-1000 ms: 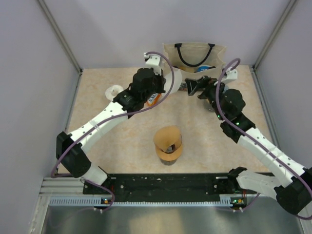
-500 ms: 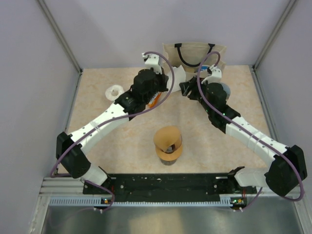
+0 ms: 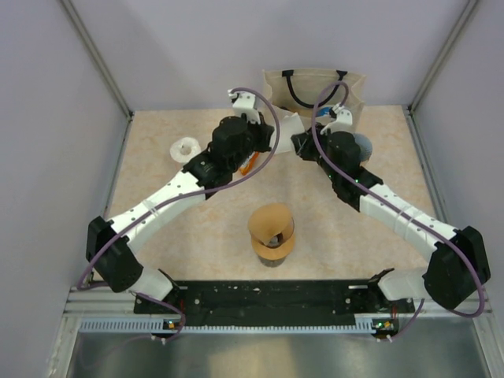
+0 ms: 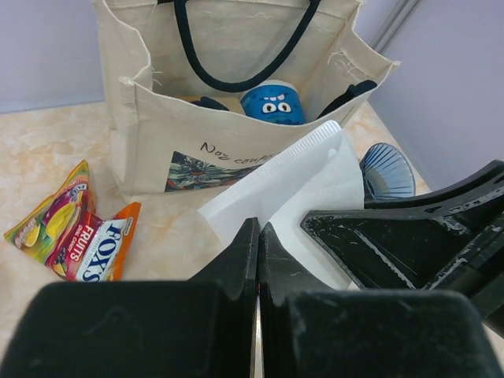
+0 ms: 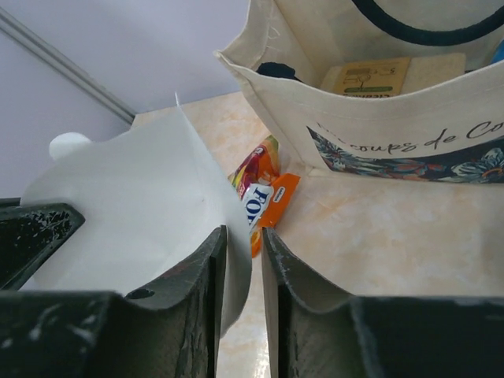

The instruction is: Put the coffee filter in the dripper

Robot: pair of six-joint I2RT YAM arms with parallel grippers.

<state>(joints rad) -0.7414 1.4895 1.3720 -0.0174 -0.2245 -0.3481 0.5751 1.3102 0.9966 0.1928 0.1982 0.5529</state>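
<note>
While the left gripper (image 4: 258,236) is clamped on the coffee filter (image 4: 307,189), held in the air before the tote bag (image 4: 157,118), and the right gripper (image 5: 244,244) stands nearly together around its other edge, grip unclear, opposing pulls might tear the paper.

Left gripper (image 4: 257,230) clamped shut — right gripper (image 5: 242,236) just beside it, jaws narrowly parted

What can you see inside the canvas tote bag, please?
Inside the tote bag: a blue object with cartoon eyes, a tan packet and dark items. Its front wall hides everything lower down.
</note>
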